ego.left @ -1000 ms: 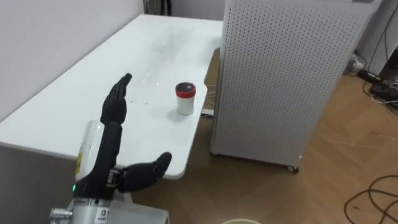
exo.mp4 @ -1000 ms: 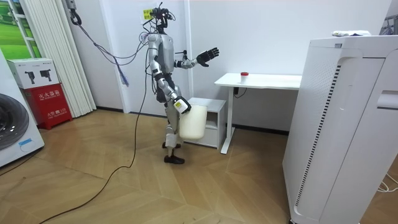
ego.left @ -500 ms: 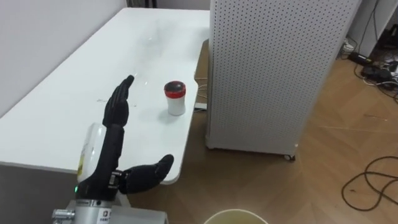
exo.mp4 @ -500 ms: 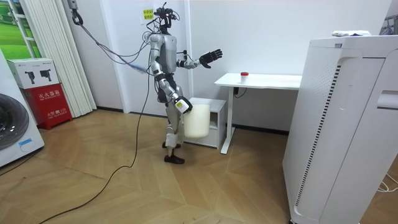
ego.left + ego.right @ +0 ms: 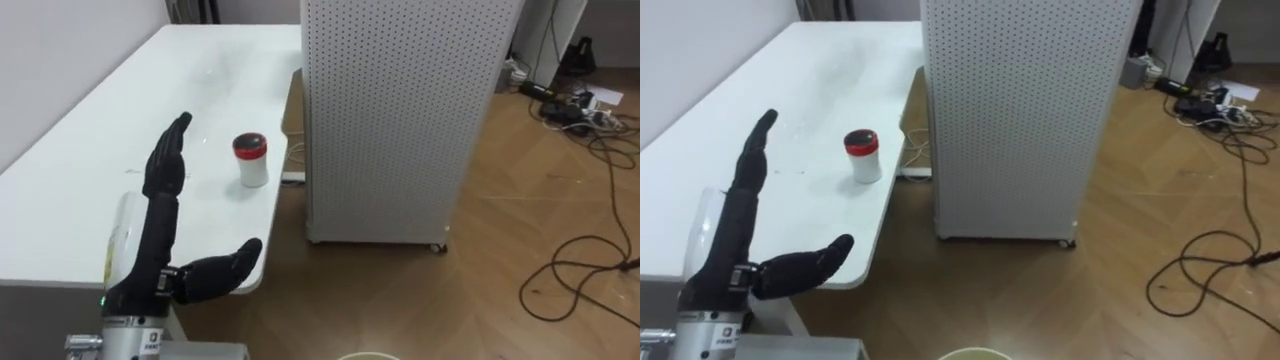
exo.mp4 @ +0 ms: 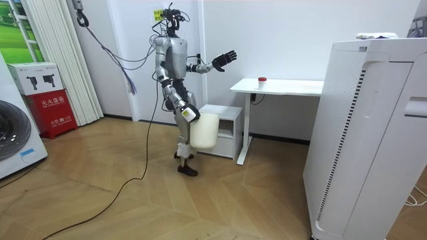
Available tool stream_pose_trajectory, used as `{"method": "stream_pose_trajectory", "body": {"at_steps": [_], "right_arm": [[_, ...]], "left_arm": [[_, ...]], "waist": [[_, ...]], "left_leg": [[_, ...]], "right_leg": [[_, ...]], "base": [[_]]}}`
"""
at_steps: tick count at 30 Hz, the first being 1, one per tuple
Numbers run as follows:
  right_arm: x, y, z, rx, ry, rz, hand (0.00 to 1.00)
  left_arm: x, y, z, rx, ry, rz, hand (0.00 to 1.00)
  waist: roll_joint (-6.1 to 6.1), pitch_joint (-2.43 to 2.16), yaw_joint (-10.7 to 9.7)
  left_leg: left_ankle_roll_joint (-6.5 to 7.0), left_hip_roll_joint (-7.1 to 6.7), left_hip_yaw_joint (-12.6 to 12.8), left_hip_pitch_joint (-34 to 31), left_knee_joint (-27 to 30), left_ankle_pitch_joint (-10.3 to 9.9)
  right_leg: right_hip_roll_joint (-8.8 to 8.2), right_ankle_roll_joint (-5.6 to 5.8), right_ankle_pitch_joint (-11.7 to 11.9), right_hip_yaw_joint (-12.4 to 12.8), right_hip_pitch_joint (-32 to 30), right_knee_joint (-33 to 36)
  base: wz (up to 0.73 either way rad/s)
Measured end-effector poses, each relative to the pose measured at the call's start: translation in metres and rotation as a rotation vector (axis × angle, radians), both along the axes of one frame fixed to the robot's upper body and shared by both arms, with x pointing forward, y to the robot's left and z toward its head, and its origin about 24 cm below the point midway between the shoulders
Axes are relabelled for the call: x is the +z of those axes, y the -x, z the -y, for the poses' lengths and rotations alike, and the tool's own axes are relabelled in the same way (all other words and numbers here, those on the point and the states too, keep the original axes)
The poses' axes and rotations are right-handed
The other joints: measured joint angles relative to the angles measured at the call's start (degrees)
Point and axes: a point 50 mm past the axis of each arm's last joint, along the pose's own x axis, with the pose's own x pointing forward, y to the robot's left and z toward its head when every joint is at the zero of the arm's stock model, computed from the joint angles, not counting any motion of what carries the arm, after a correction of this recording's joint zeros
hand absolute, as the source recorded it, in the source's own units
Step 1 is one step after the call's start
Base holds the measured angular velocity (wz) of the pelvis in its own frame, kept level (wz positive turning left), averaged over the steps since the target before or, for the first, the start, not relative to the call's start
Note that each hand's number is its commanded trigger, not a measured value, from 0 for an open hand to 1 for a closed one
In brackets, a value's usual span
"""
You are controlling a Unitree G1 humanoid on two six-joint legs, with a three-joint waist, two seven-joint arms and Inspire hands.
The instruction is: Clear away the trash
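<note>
A small white jar with a red lid (image 5: 250,160) (image 5: 862,156) stands near the right edge of the white desk (image 5: 80,180); in the room view the jar (image 6: 262,79) is a red dot on the desk (image 6: 293,86). My left hand (image 5: 155,240) (image 5: 730,240) is raised over the desk's near end, open, fingers straight and thumb out, a short way short of the jar. In the room view my left hand (image 6: 225,59) is held up before the desk. My right hand (image 6: 189,115) hangs at my side against a cream bin (image 6: 203,130), whose rim (image 5: 970,353) shows below.
A tall white perforated unit (image 5: 400,110) (image 6: 367,133) stands right of the desk. Dark cables (image 5: 580,270) lie on the wood floor beyond it. A low white cabinet (image 6: 227,130) sits beside the desk. A washing machine (image 6: 17,143) and a red box (image 6: 47,107) are at the room view's left.
The eye view has shifted to the right, so desk and jar sit further left in it. I have shuffled slightly by the desk and the bin has swung a little. My left hand stays raised and open.
</note>
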Motion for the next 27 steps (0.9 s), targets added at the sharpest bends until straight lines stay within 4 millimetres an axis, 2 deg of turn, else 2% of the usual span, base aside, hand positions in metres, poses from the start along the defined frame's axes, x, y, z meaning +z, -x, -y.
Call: {"method": "stream_pose_trajectory", "body": {"at_steps": [1, 2, 3, 4, 5, 6, 7, 8, 9, 10, 11, 12, 13, 14, 15, 16, 17, 18, 19, 20, 21, 22, 23, 24, 25, 26, 27], "right_arm": [[0.000, 0.001, 0.001, 0.012, 0.012, -0.005, 1.00], [0.000, 0.001, 0.003, 0.016, 0.019, -0.006, 1.00], [0.002, 0.000, 0.007, 0.017, 0.034, -0.003, 1.00], [0.002, 0.000, 0.010, 0.007, 0.050, -0.001, 1.00], [0.002, 0.000, 0.011, 0.001, 0.057, -0.003, 1.00], [0.002, 0.000, 0.014, -0.013, 0.073, -0.006, 1.00], [0.002, 0.000, 0.015, -0.026, 0.085, -0.005, 1.00], [0.003, 0.000, 0.016, -0.031, 0.092, -0.004, 1.00], [0.003, 0.000, 0.016, -0.029, 0.096, -0.005, 1.00], [0.002, 0.000, 0.015, -0.021, 0.098, -0.011, 1.00], [0.001, 0.001, 0.013, -0.011, 0.098, -0.023, 1.00], [0.000, 0.002, 0.012, -0.011, 0.096, -0.028, 1.00], [0.000, 0.002, 0.011, -0.012, 0.095, -0.029, 1.00], [-0.001, 0.004, 0.011, -0.012, 0.093, -0.034, 1.00], [-0.001, 0.005, 0.012, -0.014, 0.094, -0.036, 1.00], [-0.002, 0.008, 0.012, -0.020, 0.094, -0.044, 1.00], [-0.002, 0.009, 0.012, -0.019, 0.096, -0.047, 1.00], [-0.002, 0.008, 0.012, -0.020, 0.099, -0.045, 1.00], [-0.002, 0.008, 0.013, -0.023, 0.102, -0.045, 1.00], [-0.002, 0.008, 0.013, -0.023, 0.103, -0.045, 1.00], [-0.001, 0.008, 0.015, -0.022, 0.108, -0.043, 1.00], [0.000, 0.006, 0.016, -0.022, 0.111, -0.036, 1.00], [0.001, 0.006, 0.016, -0.023, 0.111, -0.032, 1.00], [0.001, 0.005, 0.016, -0.023, 0.110, -0.031, 1.00], [0.002, 0.003, 0.015, -0.025, 0.113, -0.022, 1.00], [0.003, 0.000, 0.016, -0.027, 0.116, -0.013, 1.00], [0.003, -0.001, 0.016, -0.027, 0.117, -0.010, 1.00]], "left_arm": [[-0.006, 0.000, 0.000, 0.006, 0.022, -0.024, 0.00], [-0.008, 0.001, -0.001, 0.010, 0.026, -0.035, 0.00], [-0.012, 0.004, -0.002, 0.016, 0.027, -0.052, 0.00], [-0.015, 0.006, -0.003, 0.018, 0.044, -0.064, 0.00], [-0.015, 0.006, -0.002, 0.017, 0.056, -0.068, 0.00], [-0.017, 0.006, 0.000, 0.015, 0.092, -0.072, 0.00], [-0.018, 0.006, -0.001, 0.020, 0.114, -0.077, 0.00], [-0.019, 0.006, -0.002, 0.027, 0.134, -0.081, 0.00], [-0.019, 0.006, -0.003, 0.031, 0.137, -0.081, 0.00], [-0.021, 0.006, -0.004, 0.040, 0.137, -0.087, 0.00], [-0.024, 0.007, -0.005, 0.048, 0.134, -0.101, 0.00], [-0.025, 0.008, -0.006, 0.052, 0.129, -0.105, 0.00], [-0.026, 0.008, -0.005, 0.050, 0.118, -0.106, 0.00], [-0.026, 0.009, -0.004, 0.044, 0.102, -0.111, 0.00], [-0.027, 0.009, -0.004, 0.043, 0.101, -0.116, 0.00], [-0.028, 0.010, -0.004, 0.042, 0.099, -0.122, 0.00], [-0.028, 0.010, -0.004, 0.040, 0.099, -0.121, 0.00], [-0.027, 0.009, -0.004, 0.039, 0.100, -0.118, 0.00], [-0.026, 0.009, -0.004, 0.035, 0.100, -0.116, 0.00], [-0.026, 0.009, -0.004, 0.034, 0.100, -0.113, 0.00], [-0.024, 0.008, -0.003, 0.031, 0.103, -0.105, 0.00], [-0.023, 0.007, -0.002, 0.026, 0.102, -0.097, 0.00], [-0.019, 0.004, -0.002, 0.021, 0.101, -0.081, 0.00], [-0.018, 0.003, -0.002, 0.019, 0.101, -0.073, 0.00], [-0.015, 0.000, -0.001, 0.018, 0.103, -0.055, 0.00], [-0.014, -0.001, 0.000, 0.019, 0.107, -0.047, 0.00], [-0.014, -0.001, 0.000, 0.020, 0.106, -0.046, 0.00]], "waist": [[-0.06, 0.10, 0.4], [0.39, 0.36, 0.7], [0.98, 0.42, 0.8], [1.02, 0.37, 0.4], [1.03, 0.37, 0.4], [0.76, 0.62, 0.8], [0.78, 0.70, 1.8], [1.03, 0.53, 2.4], [1.19, 0.42, 2.5], [1.33, 0.30, 2.5], [1.03, 0.06, 2.7], [0.98, -0.24, 2.6], [0.69, -0.44, 2.3], [-0.02, -0.29, 2.4], [-0.16, -0.26, 2.5], [-0.38, -0.18, 2.6], [-0.75, -0.19, 2.6], [-0.83, -0.21, 2.6], [-1.03, -0.25, 2.7], [-1.29, -0.32, 2.7], [-1.47, -0.40, 2.8], [-1.26, -0.36, 2.8], [-1.29, -0.31, 2.8], [-1.25, -0.35, 2.8], [-1.23, -0.30, 2.8], [-0.58, -0.02, 2.6], [-0.20, 0.07, 2.6]], "left_leg": [[0.05, 2.15, -0.3, -3.5, 10.0, 0.5], [0.33, 3.36, -1.3, -5.4, 15.3, 1.5], [0.83, 4.11, -5.5, -10.0, 24.0, 4.0], [1.46, 2.47, -9.0, -14.5, 26.8, 3.9], [1.91, 1.60, -9.5, -16.4, 26.6, 3.6], [2.18, 0.29, -9.8, -19.8, 24.0, 3.5], [1.85, -1.45, -9.7, -22.1, 18.7, 4.0], [0.95, -2.57, -9.8, -23.6, 10.8, 5.7], [1.08, -3.08, -10.3, -24.2, 6.6, 7.1], [1.70, -3.97, -11.6, -25.1, 0.2, 10.5], [2.09, -4.73, -12.2, -25.1, -3.2, 14.2], [2.43, -5.19, -12.2, -24.7, -4.3, 16.2], [3.36, -6.14, -12.2, -23.9, -5.9, 18.3], [4.02, -6.37, -10.8, -23.4, -6.2, 18.8], [4.61, -6.32, -10.3, -23.3, -5.8, 19.1], [6.25, -6.34, -9.6, -23.2, -3.8, 19.1], [6.71, -6.67, -9.2, -23.3, -1.3, 16.9], [6.89, -6.97, -9.2, -23.3, -0.2, 15.8], [7.23, -7.69, -9.0, -22.8, 1.7, 13.3], [7.47, -8.17, -8.8, -22.4, 2.5, 12.2], [7.94, -9.01, -8.4, -21.9, 4.2, 9.9], [8.46, -9.50, -8.1, -21.4, 6.2, 7.8], [8.96, -9.96, -7.7, -20.8, 8.2, 5.7], [9.17, -10.22, -7.7, -20.5, 8.9, 4.7], [9.63, -10.55, -7.7, -19.2, 9.6, 3.1], [9.80, -10.73, -8.7, -17.5, 9.2, 2.2], [9.81, -10.90, -9.5, -16.8, 8.7, 1.9]], "right_leg": [[0.70, -0.38, -0.7, 1.1, 0.8, 0.2], [1.44, -0.76, -0.9, 1.5, 1.5, 0.2], [2.19, -1.63, -1.4, 1.8, 2.8, 0.6], [2.22, -1.56, -2.6, 2.0, 3.2, 1.2], [2.09, -1.60, -2.8, 2.0, 3.5, 1.3], [2.06, -1.66, -3.1, 2.5, 4.0, 1.0], [1.90, -1.61, -3.3, 3.4, 4.2, 0.8], [1.70, -1.64, -3.7, 3.4, 4.3, 0.9], [1.70, -1.53, -4.1, 3.4, 4.3, 0.9], [1.65, -1.26, -5.0, 3.3, 4.3, 1.2], [0.80, -0.56, -6.0, 3.1, 4.4, 1.5], [0.32, -0.26, -6.5, 2.9, 4.4, 1.7], [-0.40, 0.53, -7.3, 3.0, 4.5, 1.8], [-1.12, 1.05, -7.8, 3.1, 4.6, 1.7], [-1.28, 0.86, -8.0, 3.1, 5.0, 1.6], [-1.67, 1.08, -8.9, 3.1, 6.3, 1.4], [-2.45, 1.59, -9.9, 2.8, 7.5, 1.2], [-2.93, 1.89, -10.5, 2.4, 8.2, 1.1], [-4.36, 2.73, -11.7, 1.1, 10.0, 1.4], [-5.17, 3.21, -12.4, 0.7, 10.4, 2.0], [-6.67, 4.38, -13.4, -0.4, 10.6, 5.4], [-8.24, 4.81, -13.3, -0.8, 9.1, 11.8], [-9.94, 6.20, -12.3, -1.3, 7.7, 18.5], [-10.71, 6.61, -11.3, -1.7, 6.9, 21.4], [-11.99, 7.24, -8.8, -2.0, 5.7, 26.3], [-12.50, 7.50, -5.7, -2.2, 4.8, 29.4], [-12.74, 7.70, -5.2, -2.4, 4.4, 30.2]], "base": [[-0.18], [-0.33], [-0.13], [0.00], [0.07], [-0.26], [-0.49], [-0.45], [-0.34], [-0.28], [-0.26], [-0.12], [0.00], [0.00], [-0.04], [0.00], [0.00], [0.05], [0.04], [0.05], [0.05], [0.17], [0.25], [0.30], [0.24], [0.18], [0.14]]}}
